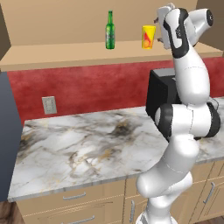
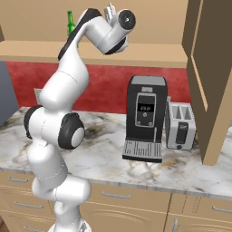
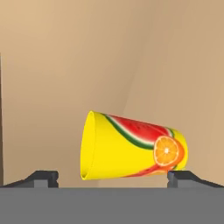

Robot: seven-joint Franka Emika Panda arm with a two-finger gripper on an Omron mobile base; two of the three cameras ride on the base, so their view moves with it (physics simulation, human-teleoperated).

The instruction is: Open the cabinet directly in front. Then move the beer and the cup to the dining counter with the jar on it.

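The cabinet stands open, its tan door (image 2: 206, 81) swung out at the right. On its shelf (image 1: 65, 51) a slim green beer (image 1: 110, 30) stands upright at the left, and its top also shows behind the arm as the beer (image 2: 70, 21). The yellow cup (image 1: 148, 36) with fruit print stands upright to the right of the beer. My gripper (image 1: 158, 31) is open just right of the cup, at the cup's height. In the hand view, which is rolled, the cup (image 3: 131, 146) lies just beyond and between the two fingertips (image 3: 43, 177), untouched. The dining counter and the jar are out of view.
A black coffee machine (image 2: 145, 118) and a silver toaster (image 2: 180, 124) stand on the marble worktop (image 1: 87, 144) below the shelf. The red wall carries an outlet (image 1: 49, 105). Tan drawers (image 1: 74, 201) run under the worktop. A dark grey body (image 1: 6, 131) is at the left.
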